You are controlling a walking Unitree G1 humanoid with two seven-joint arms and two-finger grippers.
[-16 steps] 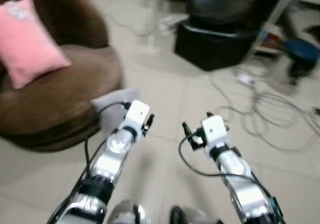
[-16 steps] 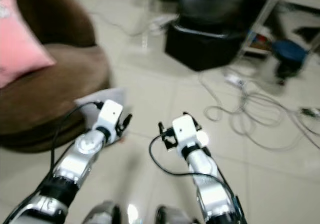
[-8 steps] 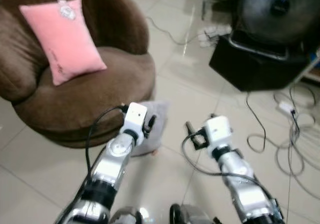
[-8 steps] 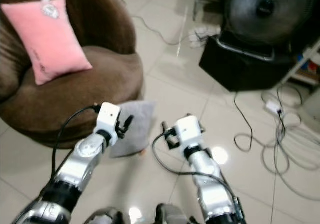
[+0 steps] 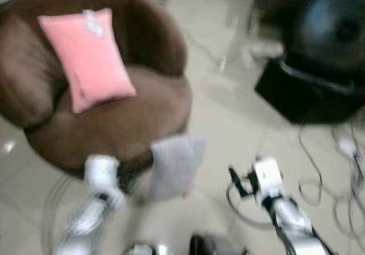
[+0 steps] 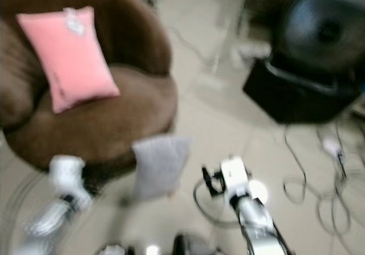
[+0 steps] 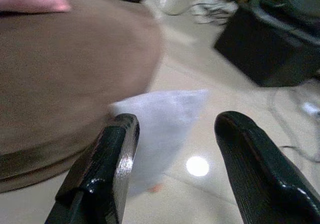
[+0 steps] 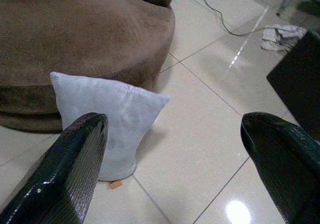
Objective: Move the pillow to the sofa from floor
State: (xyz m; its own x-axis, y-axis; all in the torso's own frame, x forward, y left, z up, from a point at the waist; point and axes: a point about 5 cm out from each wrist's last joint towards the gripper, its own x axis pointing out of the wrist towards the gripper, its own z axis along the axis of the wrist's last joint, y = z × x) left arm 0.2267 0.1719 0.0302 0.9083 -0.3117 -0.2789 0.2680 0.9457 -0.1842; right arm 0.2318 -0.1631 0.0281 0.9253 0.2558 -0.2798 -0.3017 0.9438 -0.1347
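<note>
Camera shifted since half second ago, picture now blurred; left arm lower, nearer sofa (image 5: 114, 118) base than before; grey pillow (image 8: 107, 119) on floor tiles, upright, leaning against sofa front, same spot; pink pillow (image 5: 88, 55) on sofa seat against backrest (nothing else in seat); left gripper (image 7: 175, 149) near grey pillow, fingers apart, empty; right gripper (image 8: 170, 159) beside sofa front, facing pillow, fingers wide apart, empty; black fan (image 5: 331, 32) and cables (image 5: 336, 175) well apart from sofa.

A lived-in home living room is suggested: brown round sofa (image 5: 114, 124) far left, fan (image 6: 319, 29) and cables (image 6: 319, 192) strewn right.
</note>
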